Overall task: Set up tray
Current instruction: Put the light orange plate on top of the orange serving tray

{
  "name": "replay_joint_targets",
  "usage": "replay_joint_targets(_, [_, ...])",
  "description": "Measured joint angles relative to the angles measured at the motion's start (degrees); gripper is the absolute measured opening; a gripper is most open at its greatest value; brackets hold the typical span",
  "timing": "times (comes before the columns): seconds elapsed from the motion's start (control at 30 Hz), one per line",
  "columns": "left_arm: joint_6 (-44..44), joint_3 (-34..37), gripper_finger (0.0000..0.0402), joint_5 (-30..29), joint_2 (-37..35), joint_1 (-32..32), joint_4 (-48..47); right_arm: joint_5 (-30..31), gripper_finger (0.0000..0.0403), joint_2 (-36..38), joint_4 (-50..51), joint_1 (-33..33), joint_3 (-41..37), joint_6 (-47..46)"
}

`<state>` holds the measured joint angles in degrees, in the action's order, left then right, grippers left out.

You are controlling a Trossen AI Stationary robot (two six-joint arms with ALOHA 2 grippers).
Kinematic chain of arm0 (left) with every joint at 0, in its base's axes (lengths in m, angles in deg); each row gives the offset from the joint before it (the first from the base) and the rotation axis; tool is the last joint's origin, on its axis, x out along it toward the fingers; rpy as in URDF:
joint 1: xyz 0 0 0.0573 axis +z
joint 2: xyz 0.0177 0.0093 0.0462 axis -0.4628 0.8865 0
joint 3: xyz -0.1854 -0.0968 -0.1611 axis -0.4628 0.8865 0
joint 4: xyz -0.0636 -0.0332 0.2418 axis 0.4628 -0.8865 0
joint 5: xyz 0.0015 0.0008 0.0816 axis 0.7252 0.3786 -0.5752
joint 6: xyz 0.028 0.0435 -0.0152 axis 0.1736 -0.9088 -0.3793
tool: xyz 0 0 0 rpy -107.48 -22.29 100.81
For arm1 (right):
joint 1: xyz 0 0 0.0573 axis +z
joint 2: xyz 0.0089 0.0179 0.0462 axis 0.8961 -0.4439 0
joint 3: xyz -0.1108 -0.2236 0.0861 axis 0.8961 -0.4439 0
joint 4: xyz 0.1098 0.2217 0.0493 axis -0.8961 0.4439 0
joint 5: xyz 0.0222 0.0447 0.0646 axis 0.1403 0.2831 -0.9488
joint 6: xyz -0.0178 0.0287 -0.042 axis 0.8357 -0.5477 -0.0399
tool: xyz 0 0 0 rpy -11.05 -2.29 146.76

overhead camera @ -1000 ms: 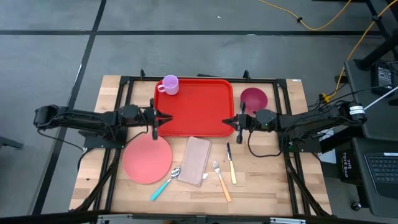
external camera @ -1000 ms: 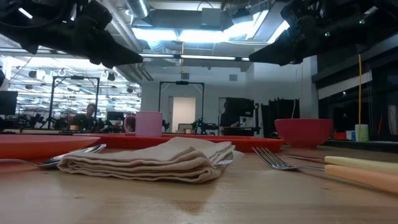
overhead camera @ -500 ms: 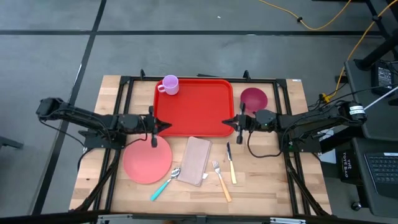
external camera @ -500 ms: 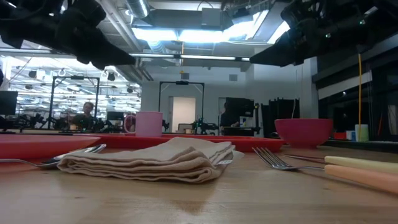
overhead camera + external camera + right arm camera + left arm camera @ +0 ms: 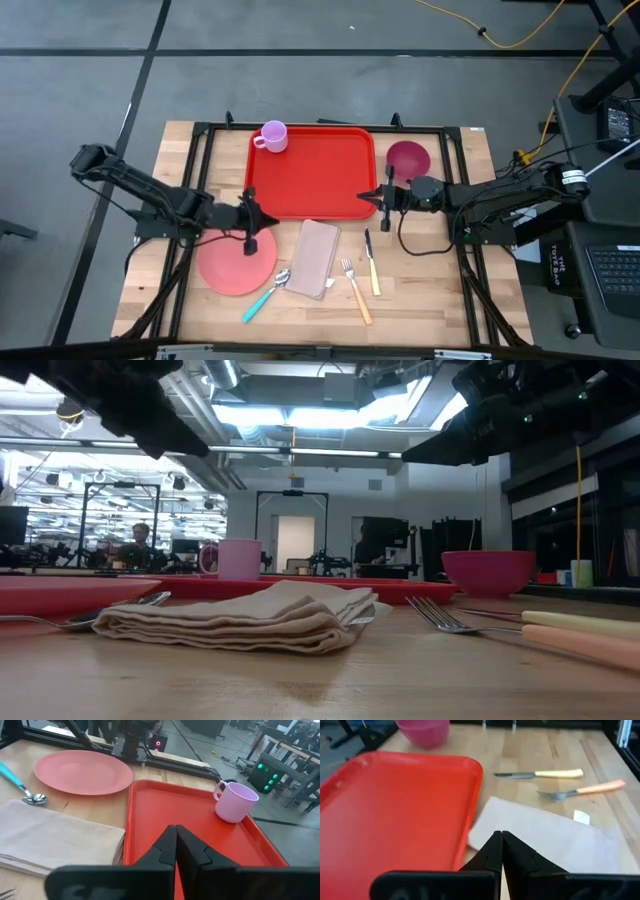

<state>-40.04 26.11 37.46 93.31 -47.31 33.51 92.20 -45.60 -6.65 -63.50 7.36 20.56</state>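
Robotics lab or workshop: grey concrete floor (image 5: 300, 60) with a yellow cable (image 5: 520, 30), wooden bench (image 5: 420, 290) in a black metal frame (image 5: 200, 135), ceiling strip lights (image 5: 300, 415), equipment racks (image 5: 120, 530), seated person (image 5: 140, 540) beyond.

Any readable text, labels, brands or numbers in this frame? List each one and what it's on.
None can be read.
Tray, cup, bowl, plate, napkin and cutlery: no print or labels visible.
Grey unit right of the table, high view: vertical white lettering, too small to read.
White tag on the napkin, left wrist view: nothing legible.
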Motion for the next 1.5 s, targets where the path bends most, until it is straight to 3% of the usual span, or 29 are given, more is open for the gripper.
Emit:
replay_joint_targets(0.2, [10.8, -10.4, 0.0001, -5.7, 9.2, -6.0, -15.6, 0.0, 0.0022, 0.0, 0.0, 0.0, 0.0, 2.2])
replay_joint_targets(0.43, [21.2, -27.0, 0.0002, -5.8, 21.9, -12.7, -33.1, 0.0, 0.0005, 0.0, 0.0, 0.0, 0.0, 2.2])
replay_joint_targets(0.63, [36.5, -41.2, 0.0002, -6.0, 33.0, -18.2, -52.6, 0.0, 0.0021, 0.0, 0.6, 0.0, 0.0, 2.2])
replay_joint_targets(0.8, [43.9, -51.7, 0.0001, -4.5, 41.7, -21.4, -61.5, 0.0, 0.0016, 0.0, 2.1, 0.0, 0.0, 2.1])
replay_joint_targets(1.0, [50.3, -63.8, 0.0002, 2.0, 52.2, -23.1, -73.5, 0.0, 0.0005, 0.0, 2.8, 0.0, 0.0, 2.2])
replay_joint_targets(1.23, [55.6, -74.9, 0.0002, 8.2, 61.1, -24.8, -82.5, 0.0, 0.0023, 0.0, 2.8, 0.0, 0.0, 2.1])
replay_joint_targets(1.37, [60.1, -78.9, 0.0001, 11.7, 63.9, -25.8, -84.5, 0.0, 0.0016, 0.0, 2.8, 0.0, 0.0, 2.0])
replay_joint_targets(1.5, [61.8, -79.2, 0.0003, 18.9, 65.5, -26.1, -85.8, 0.0, 0.0006, 0.0, 2.9, 0.0, 0.0, 2.2])
